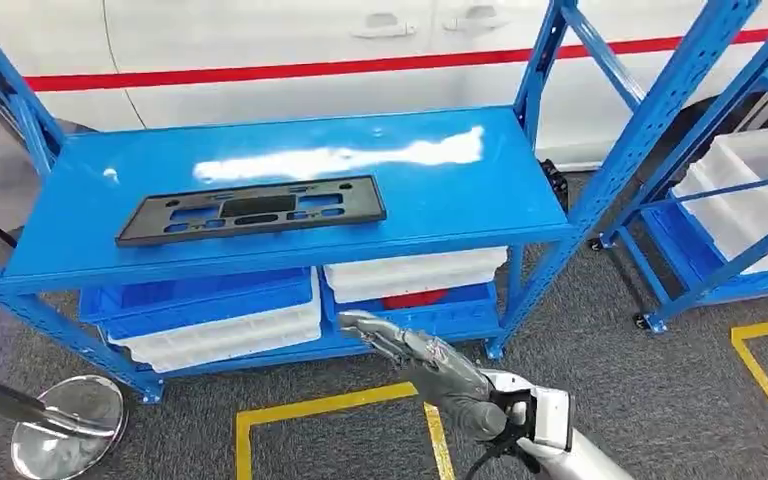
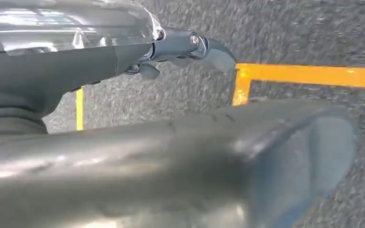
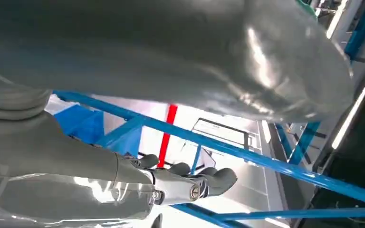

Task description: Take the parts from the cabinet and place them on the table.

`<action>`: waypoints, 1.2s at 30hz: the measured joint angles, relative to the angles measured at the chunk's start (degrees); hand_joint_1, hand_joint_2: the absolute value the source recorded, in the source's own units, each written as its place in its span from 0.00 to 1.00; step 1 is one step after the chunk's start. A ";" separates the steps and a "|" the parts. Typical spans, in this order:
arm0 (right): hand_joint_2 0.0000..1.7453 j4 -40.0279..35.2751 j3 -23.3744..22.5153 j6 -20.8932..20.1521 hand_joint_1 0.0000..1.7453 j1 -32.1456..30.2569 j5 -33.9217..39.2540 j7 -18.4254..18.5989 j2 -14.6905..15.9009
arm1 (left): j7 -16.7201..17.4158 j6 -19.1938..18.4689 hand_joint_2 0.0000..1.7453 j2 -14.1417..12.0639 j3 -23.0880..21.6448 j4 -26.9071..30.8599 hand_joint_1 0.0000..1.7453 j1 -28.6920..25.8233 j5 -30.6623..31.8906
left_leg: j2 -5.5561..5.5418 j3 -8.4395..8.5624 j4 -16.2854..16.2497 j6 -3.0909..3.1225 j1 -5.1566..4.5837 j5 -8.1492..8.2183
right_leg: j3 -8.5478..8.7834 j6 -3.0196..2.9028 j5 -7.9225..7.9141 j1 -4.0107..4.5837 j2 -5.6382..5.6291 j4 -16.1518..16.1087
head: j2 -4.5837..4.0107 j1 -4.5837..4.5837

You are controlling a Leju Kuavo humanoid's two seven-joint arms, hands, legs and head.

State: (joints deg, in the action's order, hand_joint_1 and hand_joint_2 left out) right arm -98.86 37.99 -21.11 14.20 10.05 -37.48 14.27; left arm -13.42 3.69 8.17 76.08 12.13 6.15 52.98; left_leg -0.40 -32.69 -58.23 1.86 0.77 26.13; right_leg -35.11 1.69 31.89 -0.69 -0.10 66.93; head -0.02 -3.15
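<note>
A flat black plastic part (image 1: 252, 209) with several cutouts lies on the top shelf of the blue cabinet (image 1: 440, 190), left of its middle. My right hand (image 1: 422, 358) is raised in front of the lower shelf, below and right of the part, fingers spread and holding nothing. The right wrist view has the same hand (image 3: 171, 183) with fingers extended against the blue shelf rails (image 3: 228, 149). My left hand (image 2: 180, 50) hangs over grey carpet, fingers loosely apart and empty.
White and blue bins (image 1: 215, 320) fill the cabinet's lower shelf. A second blue rack (image 1: 730, 200) with white bins stands to the right. A white vehicle with a red stripe (image 1: 260, 72) is behind. Yellow floor tape (image 1: 330, 405) and a chrome stanchion base (image 1: 65, 425) lie below.
</note>
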 joint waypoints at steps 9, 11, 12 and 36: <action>0.00 -0.02 0.02 0.22 0.00 0.36 0.02 1.14 -0.09 | 0.04 -0.07 0.00 0.20 0.00 -0.09 0.00 0.04 0.35 | -0.05 2.12 0.13 -0.71 -0.46 2.03 | -0.07 -2.13 -5.25 1.26 0.73 -8.56 | 0.00 0.07; 0.00 -0.11 0.02 0.26 0.00 0.32 0.02 1.31 -0.09 | 0.11 -0.09 0.00 0.20 0.00 -0.09 0.00 0.05 0.33 | 0.11 2.51 -0.40 -1.49 -0.71 1.89 | 0.18 -2.55 -6.64 1.28 0.46 -8.76 | 0.00 0.11; 0.00 -0.13 0.02 0.28 0.00 0.33 0.02 1.38 -0.07 | 0.11 -0.09 0.00 0.20 0.00 -0.09 0.00 0.05 0.35 | 0.16 3.02 -0.30 -1.90 -0.71 2.01 | 0.84 -2.70 -6.63 0.90 0.35 -8.96 | 0.00 0.13; 0.00 -0.33 0.11 0.92 0.00 0.47 0.09 1.27 0.81 | 2.41 1.60 0.00 -0.52 -0.22 -0.09 0.00 -0.13 1.62 | -0.01 0.56 0.02 -0.24 -0.11 0.42 | -3.45 -0.37 -2.99 -0.20 0.20 2.12 | 0.00 0.11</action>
State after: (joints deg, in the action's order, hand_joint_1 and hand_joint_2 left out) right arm -99.19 38.10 -20.20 14.66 10.14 -36.22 15.08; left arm -11.01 5.29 7.65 75.87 12.04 6.02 54.60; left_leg -0.41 -32.12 -58.21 1.62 0.65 26.55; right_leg -38.55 1.33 28.91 -0.88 0.10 69.05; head -0.02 -3.04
